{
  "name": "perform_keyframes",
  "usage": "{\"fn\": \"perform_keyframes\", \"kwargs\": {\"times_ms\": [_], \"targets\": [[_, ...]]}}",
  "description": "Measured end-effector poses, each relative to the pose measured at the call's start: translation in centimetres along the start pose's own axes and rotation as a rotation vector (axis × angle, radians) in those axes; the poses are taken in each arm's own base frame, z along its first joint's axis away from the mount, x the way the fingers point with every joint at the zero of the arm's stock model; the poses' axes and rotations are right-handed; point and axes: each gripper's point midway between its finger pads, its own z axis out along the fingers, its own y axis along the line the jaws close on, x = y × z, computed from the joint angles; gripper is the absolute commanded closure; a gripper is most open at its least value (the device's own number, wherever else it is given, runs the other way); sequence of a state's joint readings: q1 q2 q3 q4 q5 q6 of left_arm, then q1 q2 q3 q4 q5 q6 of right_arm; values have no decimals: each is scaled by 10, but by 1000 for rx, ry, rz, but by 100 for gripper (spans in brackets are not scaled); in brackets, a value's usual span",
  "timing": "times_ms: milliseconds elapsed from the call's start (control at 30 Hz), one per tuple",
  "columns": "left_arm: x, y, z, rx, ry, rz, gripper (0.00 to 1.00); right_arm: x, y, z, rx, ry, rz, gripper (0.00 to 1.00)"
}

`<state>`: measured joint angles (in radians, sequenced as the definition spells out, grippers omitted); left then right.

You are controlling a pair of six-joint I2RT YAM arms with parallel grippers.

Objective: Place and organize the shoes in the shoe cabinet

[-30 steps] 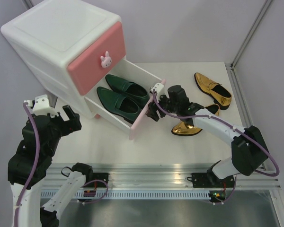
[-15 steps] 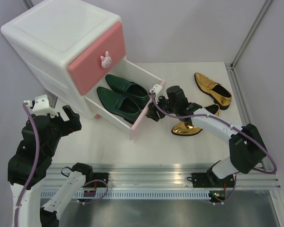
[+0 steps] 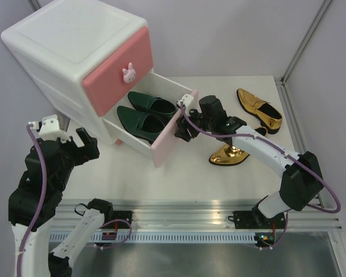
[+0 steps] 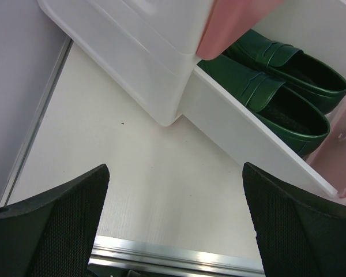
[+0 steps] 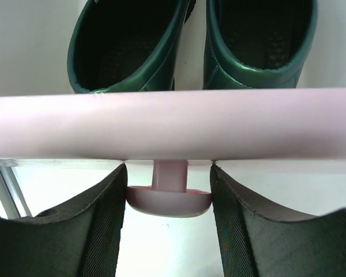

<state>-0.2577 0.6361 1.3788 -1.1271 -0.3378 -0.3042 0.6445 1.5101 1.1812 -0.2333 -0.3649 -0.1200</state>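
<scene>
Tabletop (image 3: 132, 179), plain white, filled most of the overhead view. At its upper left stood the shoe cabinet (image 3: 63, 40), a rounded white plastic chest with two drawers. The upper drawer (image 3: 118, 72) had a deeper pink front and was closed. The lower drawer (image 3: 166, 138) had a pale pink front and stood partly open, angled toward the centre of the frame.

Inside the lower drawer lay two glossy dark green loafers (image 3: 139, 122), side by side, with their dark insides facing up. Two shiny gold loafers sat out on the tabletop at right. One gold loafer (image 3: 259, 108) was at upper right. The other gold loafer (image 3: 228, 154) was nearer the centre, partly hidden under the right arm. That made four shoes in all, two stowed and two loose.

The left gripper (image 4: 173, 231) hung at lower left with its fingers wide apart, holding nothing, near the cabinet's corner. The right gripper (image 5: 169, 173) was at the pale drawer front, its fingers closed against either side of the small pink lower knob (image 5: 169, 201). A white bunny knob (image 3: 128, 73) marked the upper drawer.
</scene>
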Motion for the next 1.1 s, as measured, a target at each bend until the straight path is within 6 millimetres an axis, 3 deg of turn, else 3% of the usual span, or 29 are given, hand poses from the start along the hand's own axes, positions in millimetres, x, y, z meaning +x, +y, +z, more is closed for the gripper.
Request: {"fn": "perform_keyframes", "kwargs": {"times_ms": [100,300,467,667,1100], "targets": [[0,-1,1,2,3,1,0,-9,2,8,-3,-6,-8,83],[1,-1,1,5,4,1,0,-7,2,37,-6,11,1,80],[2,-1,1,6,6,1,0,-36,-1,58,-4,-67,-3,76],[8,-1,-2,21,7,0,0,-57,1,91,-7,-130,1,71],[21,0,-1,30,26,4,0,-104,0,164,-7,-315,14,47]]}}
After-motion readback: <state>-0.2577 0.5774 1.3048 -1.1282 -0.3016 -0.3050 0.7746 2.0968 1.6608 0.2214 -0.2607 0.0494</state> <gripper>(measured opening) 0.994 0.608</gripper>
